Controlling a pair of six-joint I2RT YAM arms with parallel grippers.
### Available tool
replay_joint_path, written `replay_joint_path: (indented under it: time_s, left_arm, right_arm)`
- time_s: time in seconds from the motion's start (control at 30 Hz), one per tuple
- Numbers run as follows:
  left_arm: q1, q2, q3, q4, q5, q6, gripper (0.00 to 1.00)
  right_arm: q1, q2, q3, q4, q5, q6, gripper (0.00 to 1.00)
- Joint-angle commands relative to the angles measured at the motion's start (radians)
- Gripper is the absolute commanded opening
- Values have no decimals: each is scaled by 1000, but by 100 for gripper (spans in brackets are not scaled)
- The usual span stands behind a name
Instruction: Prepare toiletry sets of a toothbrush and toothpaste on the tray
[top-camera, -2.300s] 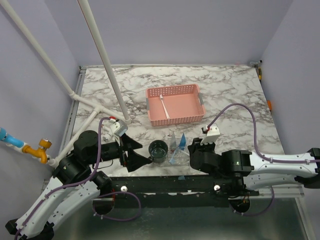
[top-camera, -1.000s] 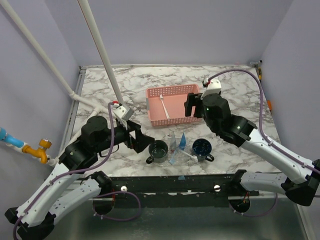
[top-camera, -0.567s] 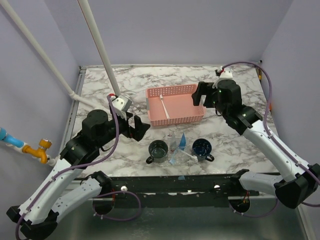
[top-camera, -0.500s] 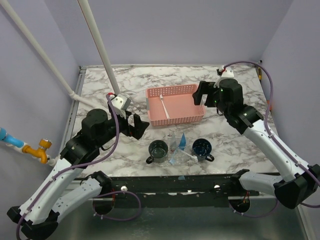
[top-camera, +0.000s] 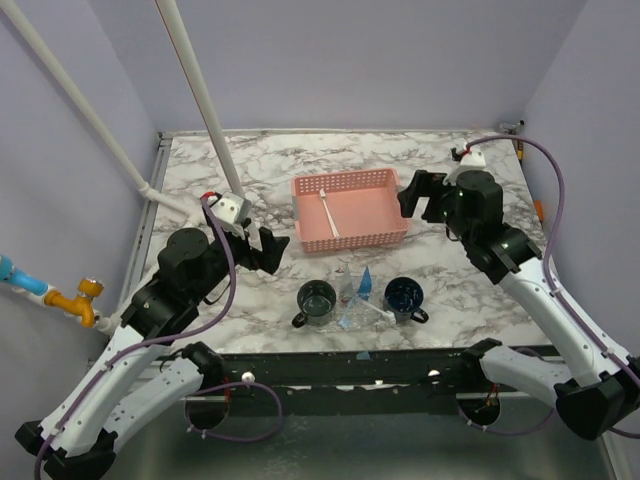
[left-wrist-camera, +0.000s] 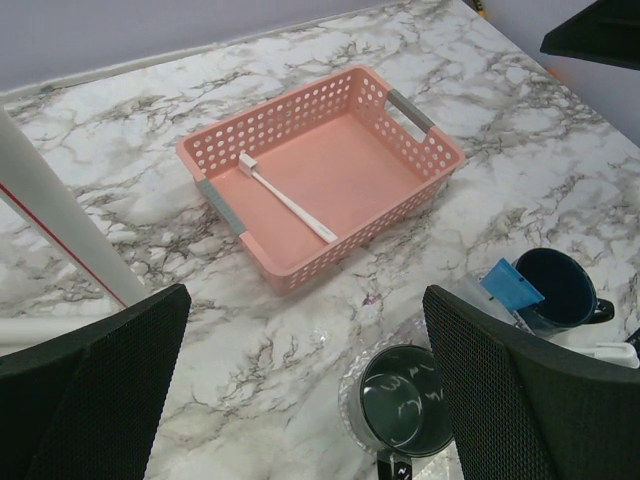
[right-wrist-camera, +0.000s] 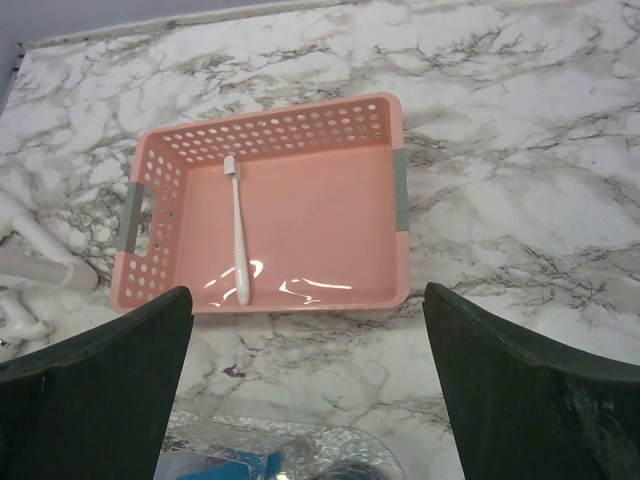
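Note:
The clear tray (top-camera: 352, 272) lies near the table's front edge and bears two dark mugs, the left mug (top-camera: 317, 300) and the right mug (top-camera: 404, 293). Between them lie a blue toothpaste (top-camera: 362, 284) and a white toothbrush (top-camera: 378, 310). A second white toothbrush (top-camera: 328, 212) rests in the pink basket (top-camera: 398, 240) behind the tray. My left gripper (top-camera: 268, 250) hangs open left of the basket, above bare table. At the basket's right end my right gripper (top-camera: 415, 195) is also open and empty. The right wrist view shows the basket toothbrush (right-wrist-camera: 238, 230) and the tray's rim (right-wrist-camera: 330, 445).
A white pipe frame (top-camera: 205, 110) slants across the table's left side, close to my left arm. Walls enclose the marble table (top-camera: 460, 250) at the back and both sides. The basket (left-wrist-camera: 433, 158) has grey handles at both ends.
My right gripper has moved right and back, from the tray's right end to beside the basket's right end. My left gripper has drawn back and to the left. Mugs and tray have not moved.

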Motion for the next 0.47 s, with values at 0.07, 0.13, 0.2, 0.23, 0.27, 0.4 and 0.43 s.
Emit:
replay_joint_path:
  time_s: [0.07, 0.13, 0.2, 0.23, 0.27, 0.4, 0.43]
  left_arm:
    - [6, -56, -73, 76, -44, 6, 99]
    - [6, -60, -81, 76, -40, 2, 99]
    - [6, -60, -88, 79, -30, 0, 99]
    - [6, -60, -90, 81, -24, 0, 99]
    - [5, -58, -88, 82, -21, 0, 99]
    - [5, -57, -93, 82, -21, 1, 99]
    - [5, -57, -93, 82, -21, 1, 99]
  right_arm:
    - [0, -82, -29, -11, 26, -9, 100]
    - [0, -88, -25, -24, 33, -14, 100]
    - [0, -95, -23, -32, 34, -17, 100]
    - [0, -99, -26, -32, 29, -20, 100]
    - [0, -106, -30, -30, 13, -34, 100]
    - [0, -128, -41, -15, -2, -46, 100]
    - [0, -131, -45, -8, 5, -43, 100]
